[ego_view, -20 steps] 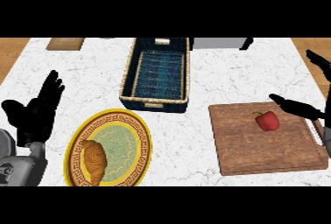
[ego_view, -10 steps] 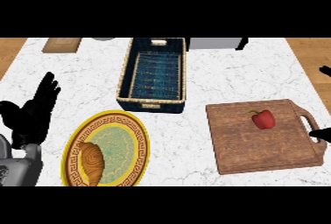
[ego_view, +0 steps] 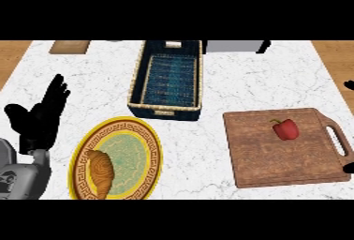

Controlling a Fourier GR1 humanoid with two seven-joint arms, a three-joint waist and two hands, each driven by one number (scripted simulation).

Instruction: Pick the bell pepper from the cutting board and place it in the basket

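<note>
Your right hand has slid away since a second ago. Back then it hung over the right end of the cutting board, close to the bell pepper. Now you can see only small black bits of it at the right edge of the view, one bit up beside the counter edge and one bit low by the board's corner. You cannot tell if that hand is open or shut, because so little of it shows. It holds nothing that you can see.

Look at the bell pepper. It is red with a little green stem, and it lies on the brown wooden board, toward the upper right part, near the handle slot. Nothing touches it.

Now look at the basket. It is dark blue with a tan rim, and it sits up and to the left of the board, well apart from the pepper.

Your left hand rests at the left edge of the view. Its fingers point up and are spread, and it holds nothing. It has stayed in much the same spot.

Just right of that hand is a yellow plate with a dark pattern round the rim. One croissant lies on the plate's lower left part.
</note>
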